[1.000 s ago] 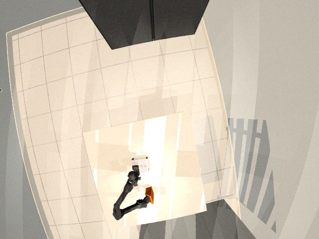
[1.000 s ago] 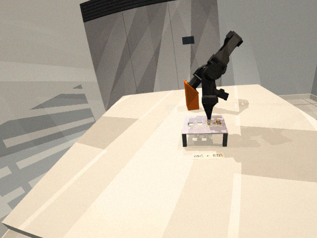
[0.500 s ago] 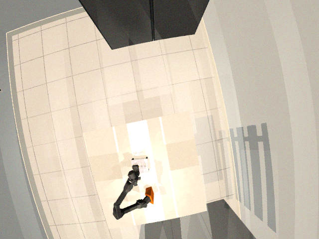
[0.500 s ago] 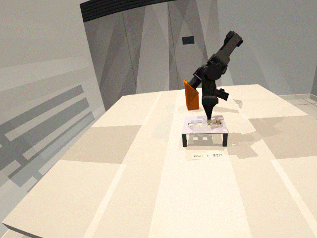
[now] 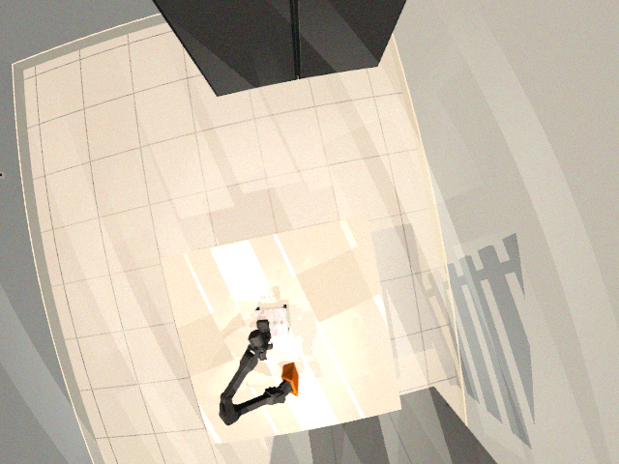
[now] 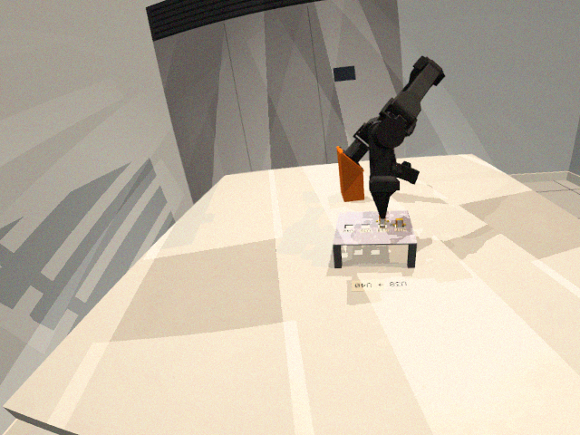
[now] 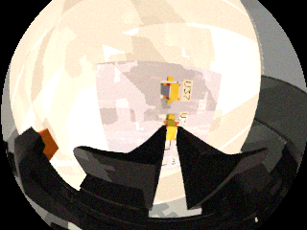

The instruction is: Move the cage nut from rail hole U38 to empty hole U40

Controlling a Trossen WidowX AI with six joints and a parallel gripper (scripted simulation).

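pincer: nearly closed, its narrow tips (image 5: 261, 324) (image 6: 382, 217) pinched on the u38 cage nut, pointing down at the rail plate.
u38 cage nut: the yellow piece (image 6: 381, 221) (image 7: 171, 121) between the tips, at the u38 spot, just beside the other nut; whether it is still seated or slightly raised is hard to say, as the tips cover part of it.
other nut: yellow and grey (image 6: 399, 223) (image 7: 170, 90), at the hole labelled u37, apart from the tips and seemingly undisturbed.
rail plate: pale and flat (image 5: 274, 315) (image 6: 370, 237) (image 7: 129, 101), raised on dark legs, with two open square holes on the side away from the other nut.
empty hole u40: by my judgement the far one (image 6: 348, 227) of that row, with nothing in it.
paper strip: lies on the desk (image 6: 210, 299) in front of the plate, its lettering upside down in the exterior view, naming u38 and u40 (image 6: 380, 285).
orange block: stands behind the plate, by the arm's lower end (image 5: 290, 378) (image 6: 351, 179) (image 7: 49, 145), out of the way.
done: a grip on the right nut.
left: free it fully from u38, carry it past the open hole between, press it square into u40 with both wings open beneath, let go and back off.
risk: a tilted pull could snag a wing or twist the nut in the tips.
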